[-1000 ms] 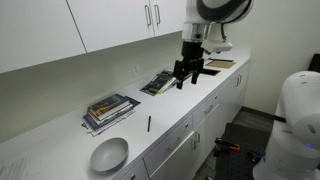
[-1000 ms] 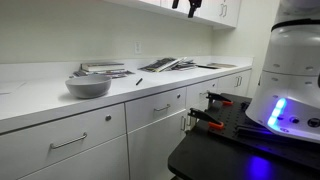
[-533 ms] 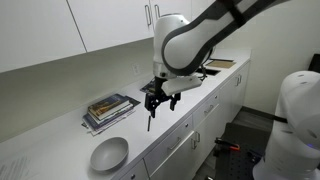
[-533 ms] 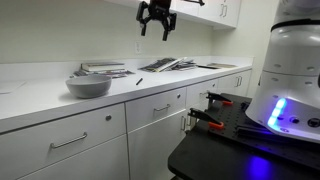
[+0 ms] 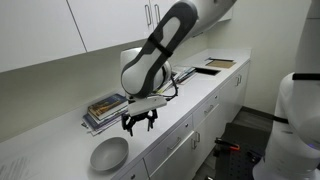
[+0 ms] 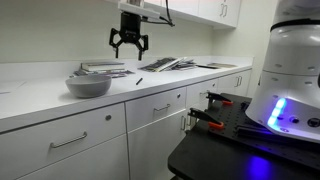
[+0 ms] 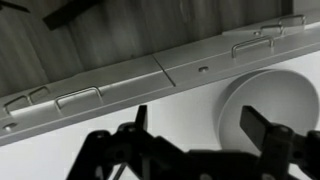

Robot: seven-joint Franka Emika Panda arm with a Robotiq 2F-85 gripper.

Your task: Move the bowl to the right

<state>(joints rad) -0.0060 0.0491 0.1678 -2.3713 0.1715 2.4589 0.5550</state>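
Near the bench's (image 5: 50,150) front edge, just past the books (image 5: 108,108), sits the bowl (image 5: 109,154), with the fingers (image 6: 114,44) spread open and empty, above and to one side; it looks light, rigid, slick and chippable, so I'd pinch the rim.

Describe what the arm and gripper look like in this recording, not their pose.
The arm is built of rounded, glossy white shells with a dark band running along them. The gripper is black all over, a boxy body with two jointed fingers, and it shows only as a dark shape in the wrist view. No markings are legible.
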